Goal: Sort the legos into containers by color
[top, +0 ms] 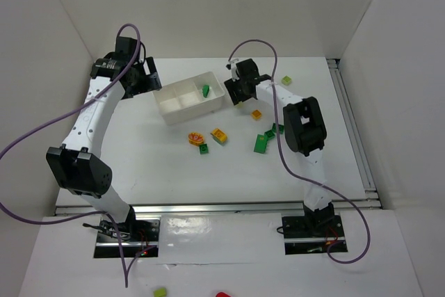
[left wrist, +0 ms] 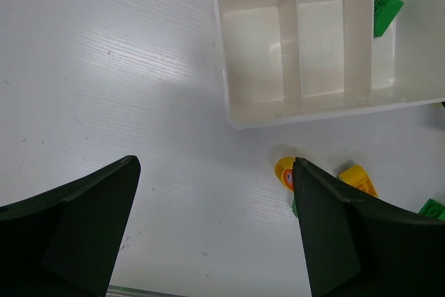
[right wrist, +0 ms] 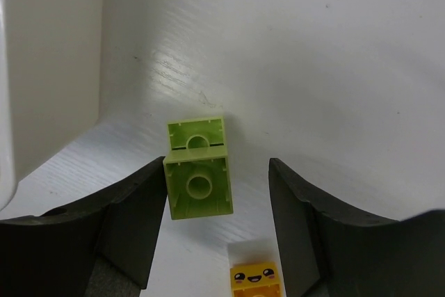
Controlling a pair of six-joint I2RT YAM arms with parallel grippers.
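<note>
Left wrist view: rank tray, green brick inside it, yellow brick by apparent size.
1. white tray
2. green brick and yellow brick: look about alike; the yellow one is partly hidden by a finger, so no ranking.

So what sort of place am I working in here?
Most likely a lab test cell: a white table boxed in by plain white panels, two robot arms bolted at its near edge, and a small tray and lego bricks laid out.

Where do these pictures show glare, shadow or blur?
Right wrist view: glare on the table beyond the sharp lime brick, dark fingers soft-edged. Left wrist view: a soft shadow on the table beside the tray, fingers blurred. Top view: even light, faint shadows.
</note>
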